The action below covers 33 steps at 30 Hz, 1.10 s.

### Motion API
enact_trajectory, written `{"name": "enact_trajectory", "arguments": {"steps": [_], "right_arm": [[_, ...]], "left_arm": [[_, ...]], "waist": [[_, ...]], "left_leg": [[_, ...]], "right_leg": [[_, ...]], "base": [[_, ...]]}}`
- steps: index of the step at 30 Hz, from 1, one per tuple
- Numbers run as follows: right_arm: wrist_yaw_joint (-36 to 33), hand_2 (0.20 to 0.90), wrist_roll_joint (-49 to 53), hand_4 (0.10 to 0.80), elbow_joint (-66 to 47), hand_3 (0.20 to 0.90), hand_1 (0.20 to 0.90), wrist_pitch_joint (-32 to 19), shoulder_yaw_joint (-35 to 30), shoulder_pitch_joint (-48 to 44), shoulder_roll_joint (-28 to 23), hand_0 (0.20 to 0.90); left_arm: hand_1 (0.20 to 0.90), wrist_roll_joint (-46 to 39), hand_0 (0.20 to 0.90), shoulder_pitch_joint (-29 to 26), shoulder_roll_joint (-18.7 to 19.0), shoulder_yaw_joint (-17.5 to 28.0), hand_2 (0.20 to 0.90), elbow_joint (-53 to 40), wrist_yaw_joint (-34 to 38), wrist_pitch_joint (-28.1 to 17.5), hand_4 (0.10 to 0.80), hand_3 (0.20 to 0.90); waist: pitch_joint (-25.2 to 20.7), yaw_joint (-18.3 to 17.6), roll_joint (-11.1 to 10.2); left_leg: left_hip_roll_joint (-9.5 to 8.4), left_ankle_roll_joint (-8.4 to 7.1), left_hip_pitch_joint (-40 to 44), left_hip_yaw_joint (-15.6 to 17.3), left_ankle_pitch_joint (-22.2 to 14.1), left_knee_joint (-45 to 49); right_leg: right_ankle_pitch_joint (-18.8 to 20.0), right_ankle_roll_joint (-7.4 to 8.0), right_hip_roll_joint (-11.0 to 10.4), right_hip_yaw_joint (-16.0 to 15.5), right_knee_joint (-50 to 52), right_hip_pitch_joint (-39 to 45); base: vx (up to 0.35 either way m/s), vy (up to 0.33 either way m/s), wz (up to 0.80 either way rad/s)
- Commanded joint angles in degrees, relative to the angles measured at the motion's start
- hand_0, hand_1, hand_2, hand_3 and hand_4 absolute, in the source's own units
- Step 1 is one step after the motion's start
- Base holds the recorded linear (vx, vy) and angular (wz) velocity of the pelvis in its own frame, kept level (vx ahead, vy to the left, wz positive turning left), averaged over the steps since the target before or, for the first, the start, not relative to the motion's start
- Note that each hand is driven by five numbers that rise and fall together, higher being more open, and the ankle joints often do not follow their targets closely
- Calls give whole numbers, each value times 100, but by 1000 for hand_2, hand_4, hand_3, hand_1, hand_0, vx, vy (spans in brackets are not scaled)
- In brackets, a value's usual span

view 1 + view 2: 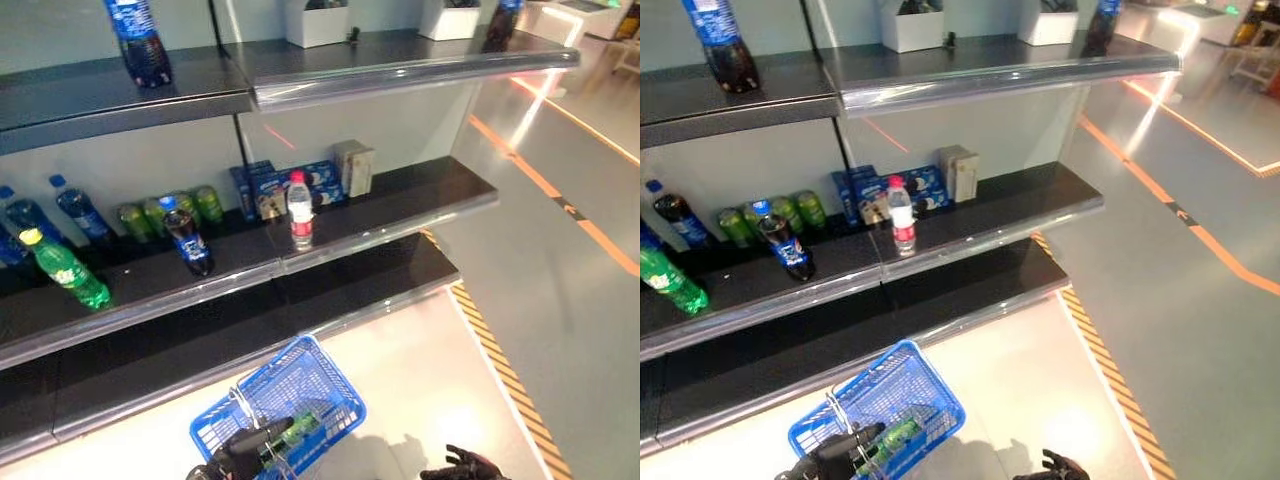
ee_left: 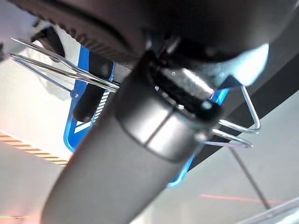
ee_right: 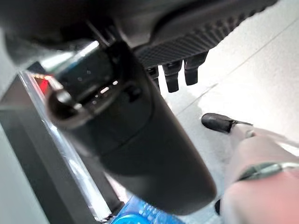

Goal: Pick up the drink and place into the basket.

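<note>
Blue basket (image 1: 330, 385) held above the floor, green bottle (image 1: 298, 430) inside, left hand (image 1: 245, 452) clamped on its wire handles (image 2: 56, 70), right hand (image 1: 468, 467) low beside it, fingers apart.

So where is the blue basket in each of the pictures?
Left eye view: the blue basket hangs low in the middle, above the floor, below the shelves.
Right eye view: same spot, a bit further left.
Left wrist view: blue rim behind the left hand, which grips the wire handles.
Right wrist view: only a blue corner at the bottom edge.
Shared landmark: the pale floor.
</note>
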Motion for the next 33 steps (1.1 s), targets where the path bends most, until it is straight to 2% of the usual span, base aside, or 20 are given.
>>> {"name": "enact_trajectory", "arguments": {"steps": [1, 2, 3, 4, 5, 7, 9, 11, 13, 14, 17, 20, 21, 22, 25, 26, 29, 30, 31, 33], "right_arm": [[63, 900, -329, 800, 98, 900, 900, -137, -45, -353, -255, 900], [151, 900, -471, 800, 109, 900, 900, -237, -43, -320, -275, 900], [102, 900, -412, 800, 86, 900, 900, -228, -35, -304, -261, 900], [70, 900, -345, 800, 66, 900, 900, -192, -53, -295, -249, 900], [64, 900, -323, 800, 49, 900, 900, -193, -67, -290, -243, 900], [94, 900, -293, 800, -4, 900, 900, -189, -130, -265, -226, 900], [28, 900, -149, 800, -52, 900, 900, -201, -236, -145, -182, 900], [76, 900, -123, 800, 16, 900, 900, -211, -314, -80, -213, 900], [114, 900, -46, 800, 67, 900, 900, -246, -303, -68, -213, 900], [118, 900, 41, 800, 80, 900, 900, -256, -278, -77, -200, 900], [14, 900, 190, 800, 95, 900, 900, -342, -245, -30, -79, 900], [-1, 900, 223, 800, 119, 900, 900, -472, -210, 14, -36, 900], [-7, 900, 213, 800, 93, 900, 900, -486, -215, 1, -28, 900], [-27, 900, 305, 800, 37, 900, 900, -417, -224, -42, -44, 900], [23, 900, 231, 800, -3, 900, 900, -346, -218, -115, -25, 900], [72, 900, 167, 800, 3, 900, 900, -343, -201, -108, -8, 900], [65, 900, 151, 800, -20, 900, 900, -314, -150, -85, -11, 900], [-9, 900, 146, 800, -44, 900, 900, -220, -129, -49, -39, 900], [-88, 900, 202, 800, -45, 900, 900, -173, -116, -23, -67, 900], [-74, 900, 236, 800, -5, 900, 900, -225, -161, -42, -141, 900]], "left_arm": [[300, -288, 300, 63, 193, -105, 300, -141, -534, -63, 100, 200], [300, -371, 300, 73, 205, -103, 300, -198, -565, -44, 100, 200], [300, -402, 300, 54, 230, -112, 300, -231, -554, 8, 100, 200], [300, -388, 300, 43, 246, -125, 300, -245, -507, 44, 100, 200], [300, -368, 300, 37, 253, -132, 300, -251, -462, 72, 100, 200], [300, -241, 300, 2, 286, -178, 300, -283, -433, 140, 100, 200], [300, -157, 300, -48, 343, -267, 300, -297, -470, 182, 100, 200], [300, -209, 300, -44, 353, -336, 300, -362, -285, 185, 100, 200], [300, -133, 300, -80, 384, -367, 300, -368, -249, 193, 100, 200], [300, -110, 300, -114, 411, -377, 300, -358, -268, 196, 100, 200], [300, -160, 300, -274, 441, -470, 300, -324, -250, 160, 100, 200], [300, -213, 300, -335, 462, -530, 300, -310, -330, 123, 100, 200], [300, -246, 300, -334, 484, -542, 300, -316, -390, 112, 100, 200], [300, -176, 300, -336, 512, -593, 300, -336, -482, 108, 100, 200], [300, -166, 300, -322, 559, -602, 300, -333, -498, 109, 100, 200], [300, -140, 300, -300, 559, -545, 300, -288, -517, 102, 100, 200], [300, -100, 300, -224, 540, -460, 300, -306, -524, 128, 100, 200], [300, -33, 300, -179, 526, -449, 300, -333, -515, 182, 100, 200], [300, 66, 300, -147, 464, -442, 300, -405, -524, 209, 100, 200], [300, 15, 300, -189, 374, -480, 300, -430, -557, 172, 100, 200]], "waist": [[-20, 292, 94], [-83, 351, 50], [-135, 410, 7], [-170, 431, -30], [-194, 441, -53], [-216, 413, -84], [-213, 332, -33], [-183, 275, 29], [-157, 253, 43], [-148, 239, 82], [-54, 106, 37], [26, -6, -19], [80, -49, -56], [167, -93, -86], [250, -157, -121], [241, -148, -121], [180, -118, -115], [130, -97, -98], [114, -82, -63], [125, -80, -35]], "left_leg": [[-4, -450, -533, 103, 729, -361], [-128, -316, -450, 91, 594, -371], [-339, -138, -345, 37, 375, -391], [-486, -36, -279, -15, 249, -407], [-562, 14, -244, -51, 190, -418], [-728, 161, -141, -209, 71, -418], [-851, 338, 1, -464, -54, -418], [-880, 425, 138, -792, -160, -418], [-853, 401, 209, -947, -162, -418], [-760, 394, 196, -935, -76, -418], [-741, 285, 323, -1239, -164, -418], [-779, 243, 362, -1488, -341, -277], [-796, 216, 385, -1597, -498, -118], [-772, 207, 408, -1819, -723, 109], [-645, 182, 341, -2177, -969, 531], [-549, 124, 363, -2306, -959, 602], [-397, 35, 418, -2368, -886, 609], [-273, -45, 404, -2361, -762, 581], [-94, -141, 396, -2147, -546, 471], [56, -254, 365, -1886, -348, 329]], "right_leg": [[-442, 194, 163, -10, 570, 445], [-458, 241, 91, -12, 632, 531], [-363, 335, -42, -16, 839, 563], [-231, 432, -147, -3, 1067, 544], [-136, 486, -205, 12, 1206, 518], [259, 707, -516, 144, 2123, 249], [869, 956, -900, 471, 3706, -279], [957, 924, -1057, 783, 4271, -841], [788, 832, -1054, 843, 4000, -973], [799, 658, -972, 762, 3652, -1004], [755, 586, -787, 1031, 1971, -1025], [971, 636, -737, 1368, 1336, -1269], [1137, 684, -799, 1463, 1177, -1422], [1310, 740, -955, 1663, 1117, -1650], [1148, 753, -973, 2057, 1220, -1777], [896, 752, -925, 2071, 1143, -1619], [704, 749, -867, 1959, 1083, -1423], [588, 732, -825, 1807, 1026, -1271], [535, 701, -781, 1566, 931, -1085], [453, 649, -729, 1287, 778, -824]], "base": [[378, 220, 6], [368, 230, 5], [380, 249, 15], [307, 198, 22], [252, 169, 25], [248, 187, 35], [274, 201, 90], [204, 25, 98], [123, -143, 85], [85, -242, 67], [144, -360, 90], [120, -286, 74], [186, -424, 79], [171, -420, 69], [128, -390, 90], [135, -378, 110], [75, -237, 52], [22, -214, 38], [-7, -221, 59], [-54, -89, 73]]}}
